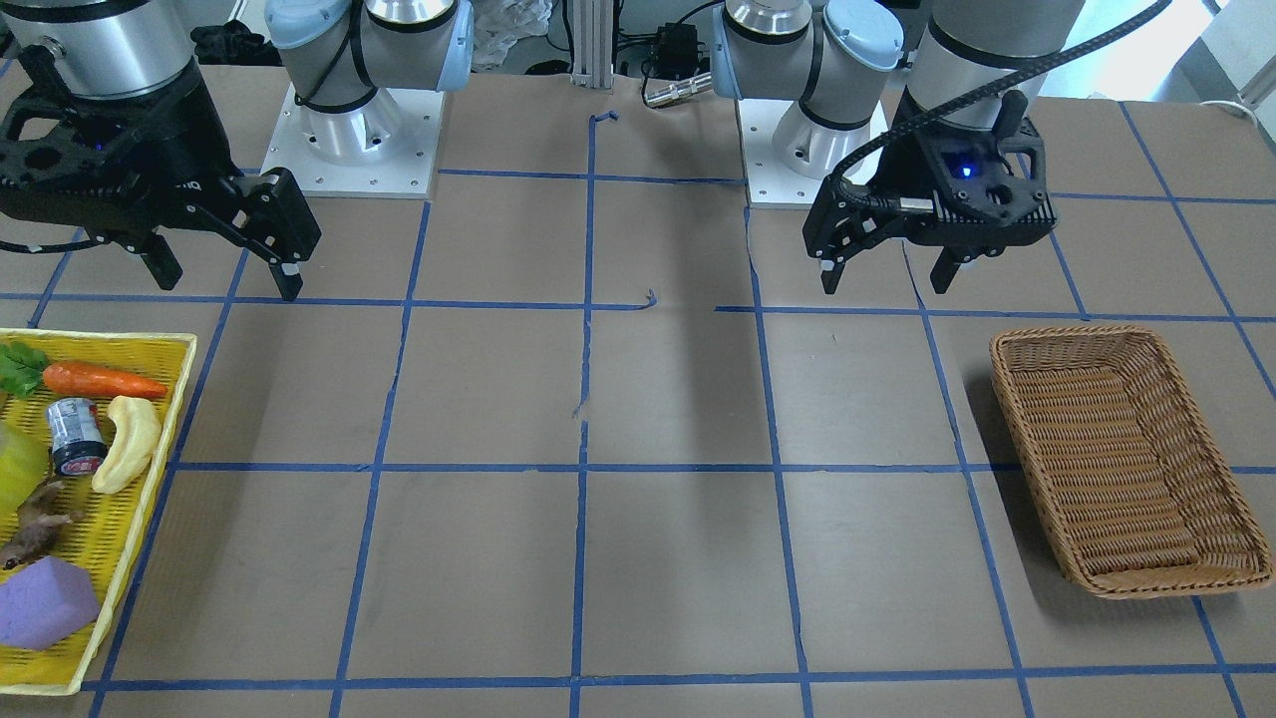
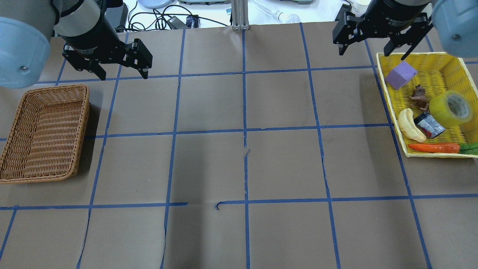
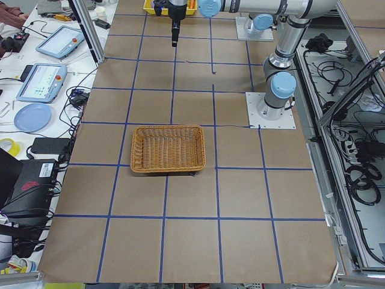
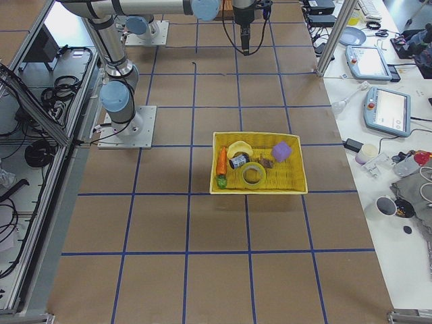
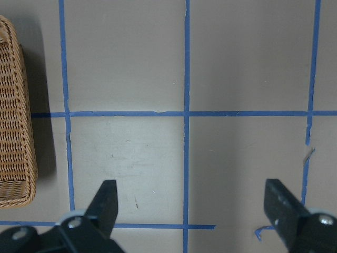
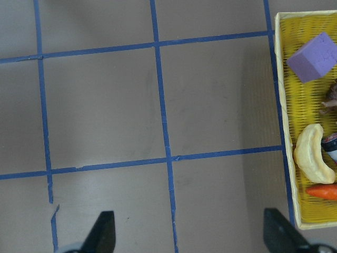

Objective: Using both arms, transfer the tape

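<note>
The tape [image 2: 450, 108], a translucent yellow roll with a whitish core, lies in the yellow tray [image 2: 384, 89] among other items. It also shows in the exterior right view [image 4: 254, 174] and partly at the left edge of the front view [image 1: 15, 469]. My right gripper [image 2: 373, 48] is open and empty, raised beside the tray's far corner, apart from the tape; it also shows in the front view [image 1: 224, 279] and its wrist view [image 6: 189, 232]. My left gripper [image 2: 119, 73] is open and empty beyond the wicker basket [image 2: 44, 134]; it also shows in the front view [image 1: 887, 279] and its wrist view [image 5: 192, 211].
The yellow tray also holds a purple block [image 2: 400, 74], a pale banana toy [image 2: 410, 125], a small can [image 2: 430, 126], a carrot [image 2: 435, 148] and a brown figure [image 2: 419, 97]. The brown paper table [image 2: 242, 164] carries blue tape grid lines. The basket holds nothing.
</note>
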`<act>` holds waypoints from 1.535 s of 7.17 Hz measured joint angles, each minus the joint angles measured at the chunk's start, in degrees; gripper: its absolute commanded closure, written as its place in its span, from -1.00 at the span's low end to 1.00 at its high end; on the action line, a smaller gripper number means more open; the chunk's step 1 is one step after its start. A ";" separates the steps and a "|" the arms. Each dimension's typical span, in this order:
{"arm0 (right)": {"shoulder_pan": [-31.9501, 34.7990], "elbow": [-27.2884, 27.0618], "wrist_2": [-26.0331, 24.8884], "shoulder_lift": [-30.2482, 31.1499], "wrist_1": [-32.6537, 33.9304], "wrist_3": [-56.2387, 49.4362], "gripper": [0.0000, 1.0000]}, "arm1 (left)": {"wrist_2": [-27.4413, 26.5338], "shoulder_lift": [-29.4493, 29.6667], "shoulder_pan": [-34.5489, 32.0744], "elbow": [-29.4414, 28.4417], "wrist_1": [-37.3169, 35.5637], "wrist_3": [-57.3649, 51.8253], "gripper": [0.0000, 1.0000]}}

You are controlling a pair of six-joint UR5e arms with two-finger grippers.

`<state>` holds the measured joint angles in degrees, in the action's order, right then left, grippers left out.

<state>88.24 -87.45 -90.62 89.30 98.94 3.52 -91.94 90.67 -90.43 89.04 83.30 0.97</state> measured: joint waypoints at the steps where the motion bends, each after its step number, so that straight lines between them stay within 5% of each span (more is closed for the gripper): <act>1: 0.00 -0.03 0.00 0.00 -0.04 0.00 -1.00 | 0.10 0.05 -0.02 0.02 -0.19 0.00 -1.00; 11: 0.00 0.30 -0.02 -0.30 -2.22 -0.21 -1.00 | 0.53 -0.22 -0.10 0.64 -0.26 0.00 -1.00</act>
<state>88.24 -87.15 -90.64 89.00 96.72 3.30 -91.41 90.45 -90.53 89.68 83.04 0.97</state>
